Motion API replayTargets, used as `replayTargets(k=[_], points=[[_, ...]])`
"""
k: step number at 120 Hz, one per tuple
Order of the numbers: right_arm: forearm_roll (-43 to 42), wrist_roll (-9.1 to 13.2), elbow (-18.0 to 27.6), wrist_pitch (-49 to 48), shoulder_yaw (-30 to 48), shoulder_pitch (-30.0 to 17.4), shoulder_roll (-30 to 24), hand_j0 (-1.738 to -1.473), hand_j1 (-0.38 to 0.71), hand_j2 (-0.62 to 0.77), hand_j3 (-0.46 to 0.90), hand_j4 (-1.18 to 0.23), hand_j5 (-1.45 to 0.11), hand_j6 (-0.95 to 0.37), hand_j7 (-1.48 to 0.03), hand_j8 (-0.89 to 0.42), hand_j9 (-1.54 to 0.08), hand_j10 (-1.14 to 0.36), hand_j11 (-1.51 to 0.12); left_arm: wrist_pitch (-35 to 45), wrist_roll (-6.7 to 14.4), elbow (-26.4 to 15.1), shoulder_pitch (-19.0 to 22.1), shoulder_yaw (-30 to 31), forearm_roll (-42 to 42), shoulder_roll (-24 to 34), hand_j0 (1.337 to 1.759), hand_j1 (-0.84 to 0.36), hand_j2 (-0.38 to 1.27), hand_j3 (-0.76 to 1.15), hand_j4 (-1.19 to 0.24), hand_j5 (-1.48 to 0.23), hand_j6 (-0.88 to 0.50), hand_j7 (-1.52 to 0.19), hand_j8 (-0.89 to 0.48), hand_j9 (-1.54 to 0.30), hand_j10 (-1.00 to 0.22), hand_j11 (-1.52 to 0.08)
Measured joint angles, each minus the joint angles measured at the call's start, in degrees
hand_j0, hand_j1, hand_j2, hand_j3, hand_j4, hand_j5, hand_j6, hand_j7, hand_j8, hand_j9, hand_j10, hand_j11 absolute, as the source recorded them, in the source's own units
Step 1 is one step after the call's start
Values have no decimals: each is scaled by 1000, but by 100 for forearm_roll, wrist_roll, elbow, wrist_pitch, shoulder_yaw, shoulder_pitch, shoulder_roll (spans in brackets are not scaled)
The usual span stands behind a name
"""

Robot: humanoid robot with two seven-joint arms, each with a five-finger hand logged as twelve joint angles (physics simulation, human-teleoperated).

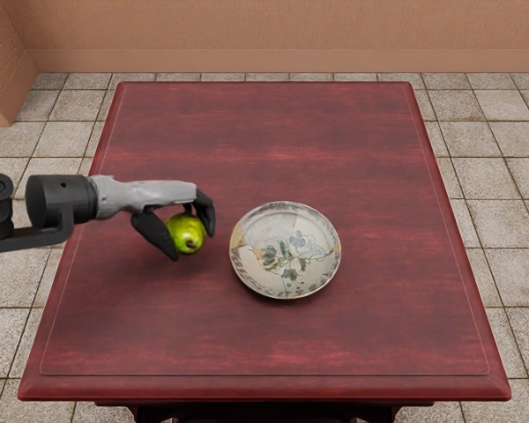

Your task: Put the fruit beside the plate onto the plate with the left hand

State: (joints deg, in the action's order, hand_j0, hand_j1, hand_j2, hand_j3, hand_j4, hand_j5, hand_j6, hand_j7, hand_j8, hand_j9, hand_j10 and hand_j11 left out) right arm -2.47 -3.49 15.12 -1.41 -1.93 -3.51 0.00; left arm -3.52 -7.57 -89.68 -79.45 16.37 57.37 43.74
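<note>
Left of centre, I see my left hand (171,217) curled around the round yellow-green fruit (188,235), just beside the floral ceramic plate (331,231).

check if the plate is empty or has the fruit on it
Empty: the plate shows only its painted pattern. The fruit is left of it, apart from the rim, gripped by the left hand.

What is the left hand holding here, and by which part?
The left hand closes on the green fruit, fingers over its top and far side, thumb on the near side, beside the plate.
</note>
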Motion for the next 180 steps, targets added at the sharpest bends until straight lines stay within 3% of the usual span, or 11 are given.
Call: replayTargets(k=[112,180], points=[[1,1,0,0,0,0,0,-1658,-325,-4,0,-20,-26,-20,-26,-20,-26,-20,-26,44,13,2,-148,-613,-3,-941,1655,-229,194,0,-568,-848,-423,-818,-304,-816,-380,-814],[1,0,0,0,0,0,0,-1658,-325,-4,0,-20,-26,-20,-26,-20,-26,-20,-26,138,-6,108,203,-633,-221,-1320,1656,-219,287,0,-577,-837,-479,-808,-354,-812,-432,-807]])
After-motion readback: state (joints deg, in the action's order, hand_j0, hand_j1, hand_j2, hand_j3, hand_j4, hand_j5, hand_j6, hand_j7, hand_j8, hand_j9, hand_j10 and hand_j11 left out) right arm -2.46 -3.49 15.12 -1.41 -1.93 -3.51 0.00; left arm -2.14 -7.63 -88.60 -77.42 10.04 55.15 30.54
